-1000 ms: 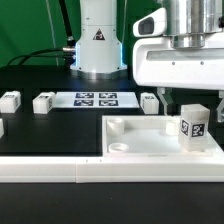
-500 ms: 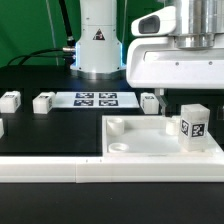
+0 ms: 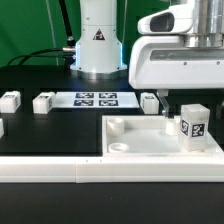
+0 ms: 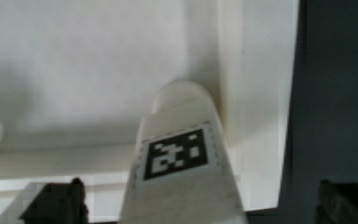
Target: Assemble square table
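The white square tabletop lies at the exterior view's right, raised rim up, with a round corner hole. A white leg block with a black-and-white tag stands upright on it. My gripper hangs just above that leg, open, one dark finger beside it. In the wrist view the tagged leg rises between the two dark fingertips, apart from both. Other leg blocks lie on the black table.
The marker board lies flat in front of the robot base. A long white border rail runs along the front edge. Another small white block shows at the left edge.
The gripper has turned in place over the upright leg. Its jaws stay open, and the leg and tabletop have not moved.
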`<state>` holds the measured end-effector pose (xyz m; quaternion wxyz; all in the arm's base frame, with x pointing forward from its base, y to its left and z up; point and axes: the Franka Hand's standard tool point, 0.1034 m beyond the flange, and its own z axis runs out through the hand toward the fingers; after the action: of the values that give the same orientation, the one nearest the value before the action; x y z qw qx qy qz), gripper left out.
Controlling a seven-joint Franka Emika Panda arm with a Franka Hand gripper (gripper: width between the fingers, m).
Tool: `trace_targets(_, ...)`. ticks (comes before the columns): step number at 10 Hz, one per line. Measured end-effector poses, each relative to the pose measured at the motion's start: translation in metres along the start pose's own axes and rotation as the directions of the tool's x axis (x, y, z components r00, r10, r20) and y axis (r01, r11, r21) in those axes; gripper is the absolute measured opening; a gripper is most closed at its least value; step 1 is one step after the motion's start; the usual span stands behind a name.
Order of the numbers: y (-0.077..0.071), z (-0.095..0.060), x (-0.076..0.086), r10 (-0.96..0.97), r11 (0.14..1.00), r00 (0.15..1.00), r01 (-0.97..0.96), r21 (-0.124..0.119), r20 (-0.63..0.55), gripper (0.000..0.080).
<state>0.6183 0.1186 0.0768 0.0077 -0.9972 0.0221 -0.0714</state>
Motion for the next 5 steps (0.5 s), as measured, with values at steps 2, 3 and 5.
trace_targets(2, 0.0023, -0.0003, 0.0009, -0.075, 0.997, 0.997, 0.075, -0.001, 0.000, 0.0628)
trace_targets(3, 0.0019, -0.0002, 0.0007, -0.073, 0.997, 0.997, 0.073, -0.001, 0.000, 0.0501)
trace_targets(5, 0.0021, -0.0002, 0.0007, -0.073, 0.997, 0.997, 0.073, -0.001, 0.000, 0.0306)
